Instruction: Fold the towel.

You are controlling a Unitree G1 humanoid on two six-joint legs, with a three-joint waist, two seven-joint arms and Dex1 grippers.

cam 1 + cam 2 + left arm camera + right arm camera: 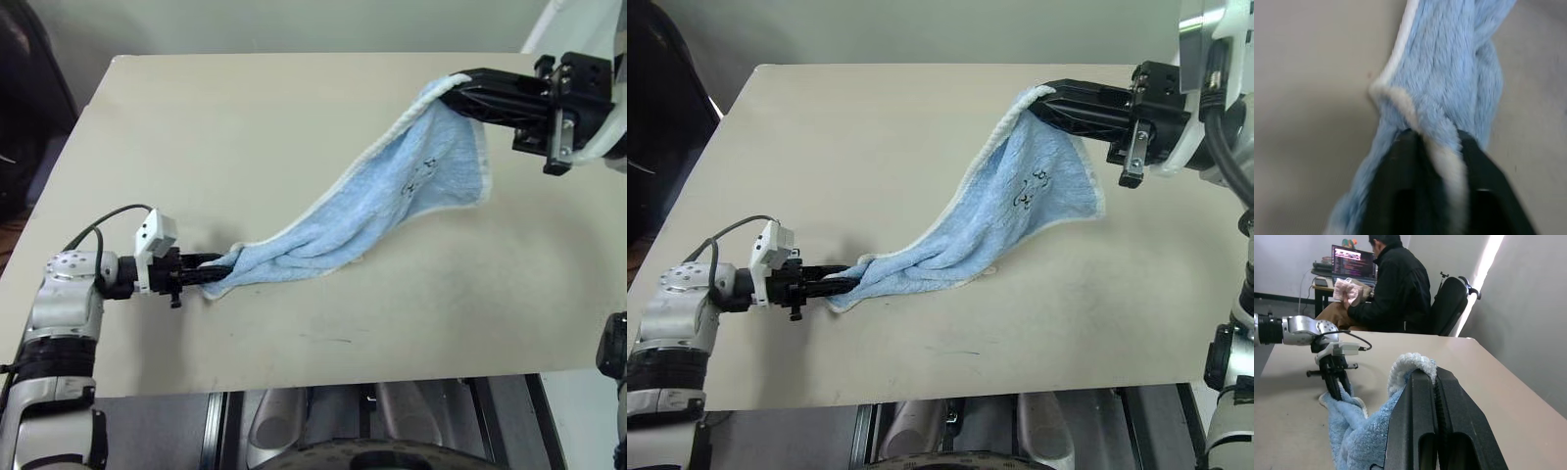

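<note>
The light blue towel (pixel 392 196) hangs in a slanting band across the tan table (pixel 245 127). Its upper corner is pinched in my right gripper (pixel 453 88), which is shut and held above the table at the right. A small dark embroidered mark (pixel 1031 186) shows on the raised part. The lower end lies bunched on the table at the left, where my left gripper (pixel 217 266) sits low. In the left wrist view its fingers (pixel 1405 147) stand slightly apart, with the white-edged cloth (pixel 1444 98) lying between them. The right wrist view shows the towel corner (pixel 1410 364) folded over the shut fingertips.
The table's front edge (pixel 323 377) runs close below the towel's lower end. Beyond the left side of the table, a person in black (pixel 1396 284) sits at a desk with a laptop (pixel 1352 262).
</note>
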